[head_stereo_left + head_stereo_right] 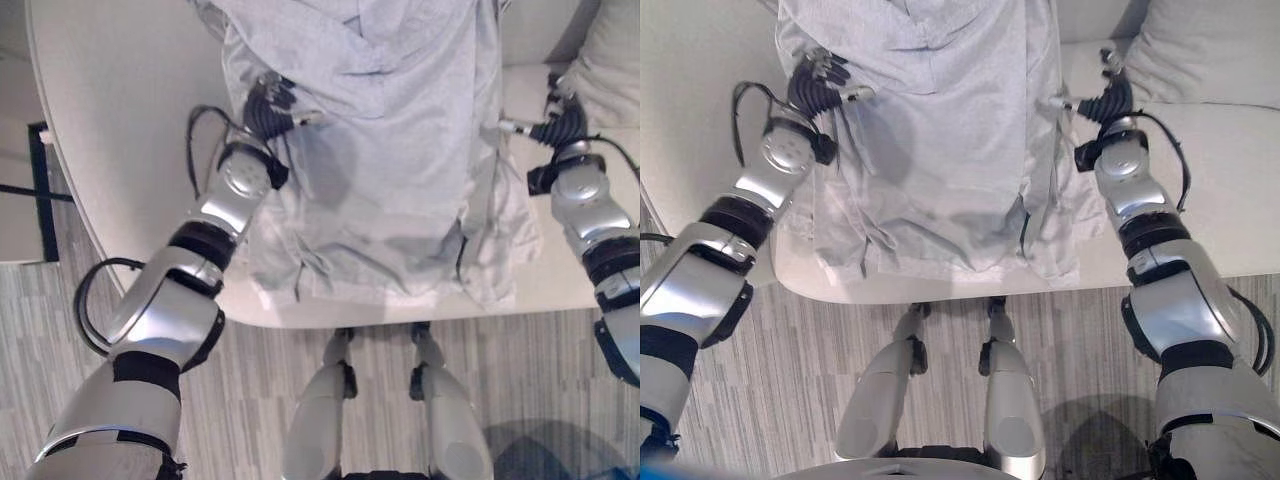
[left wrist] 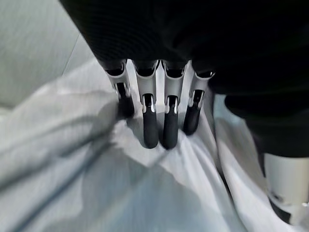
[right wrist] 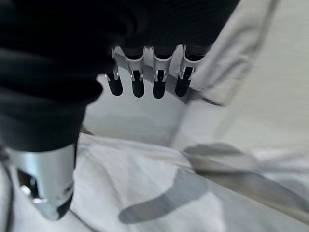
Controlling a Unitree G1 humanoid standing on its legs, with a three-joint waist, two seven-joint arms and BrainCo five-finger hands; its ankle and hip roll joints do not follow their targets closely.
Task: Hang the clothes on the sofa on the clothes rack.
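Left hand (image 1: 268, 105) and right hand (image 1: 1108, 98), fingers relaxed apart, flank the grey garment (image 1: 385, 150) on the sofa (image 1: 120, 110).

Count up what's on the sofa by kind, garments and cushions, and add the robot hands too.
Light grey garment: 1
Cushion: 1
Robot hands: 2, the left hand and the right hand, one at each side of the garment
Total: 4
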